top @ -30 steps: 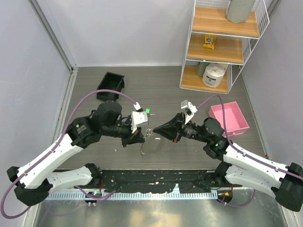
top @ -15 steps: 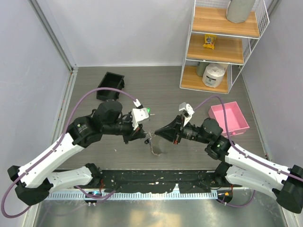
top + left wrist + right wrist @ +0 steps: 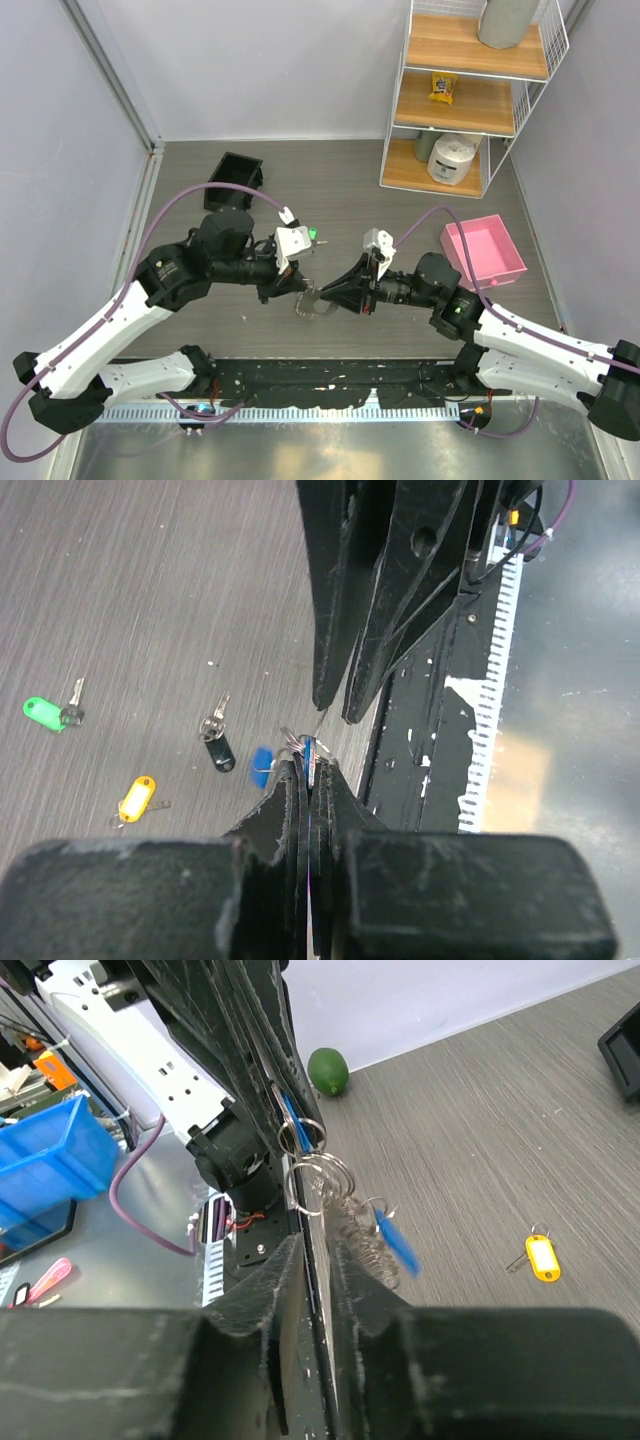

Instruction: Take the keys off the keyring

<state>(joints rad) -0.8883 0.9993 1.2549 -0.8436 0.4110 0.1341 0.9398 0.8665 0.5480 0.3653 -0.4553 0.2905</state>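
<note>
Hanging keyring (image 3: 318, 1175): thin round wire loops joined to a silvery, coil-like strip; held above the middle of the table (image 3: 350, 190), between both grippers.
Blue key (image 3: 397, 1242): flat plastic head, small metal blade; two blue pieces, one in the left jaws, one dangling from the keyring, blurred.
Loose keys: three, lying flat and apart on the grey wood-grain surface; green key (image 3: 42, 713), black key (image 3: 220, 750) and yellow key (image 3: 135, 798), all toward 9 o'clock from the left fingers in the left wrist view.
Left gripper (image 3: 308, 765): black wedge-shaped fingers; reaching in from 9 o'clock in the top view, elbow bent; jaws pressed together on the keyring.
Right gripper (image 3: 316, 1243): same black wedge shape; reaching in from 3 o'clock, tips just beside the left tips; jaws slightly open and opening, releasing the loops of the keyring.
</note>
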